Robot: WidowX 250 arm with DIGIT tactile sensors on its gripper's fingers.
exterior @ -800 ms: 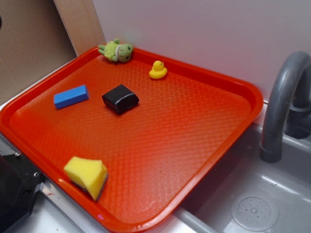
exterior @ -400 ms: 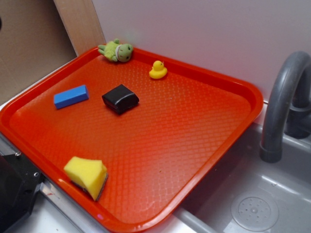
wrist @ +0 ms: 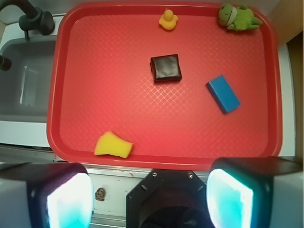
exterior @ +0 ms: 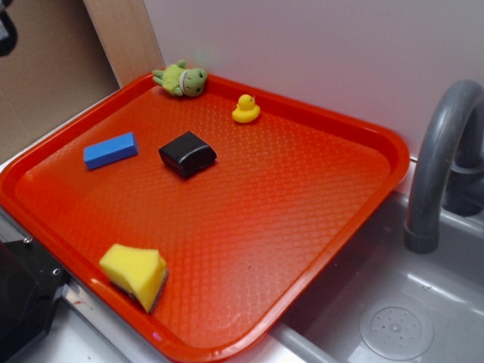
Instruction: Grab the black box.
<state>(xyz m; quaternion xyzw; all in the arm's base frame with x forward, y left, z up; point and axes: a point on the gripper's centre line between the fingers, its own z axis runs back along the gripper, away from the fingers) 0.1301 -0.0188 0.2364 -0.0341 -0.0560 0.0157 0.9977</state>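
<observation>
Hand [wrist: 151, 190] released, pads wide apart, high above red tray [wrist: 71, 118]; black box [wrist: 166, 68] lies flat well ahead, unobstructed, blue block [wrist: 223, 93] to its right

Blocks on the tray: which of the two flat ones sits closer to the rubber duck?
The black box, squarish and glossy, lies nearer the yellow duck. The blue block is longer and lies further off.

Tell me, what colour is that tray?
Red-orange, with a diamond-textured surface; the tray shows best in the wrist view.
</observation>
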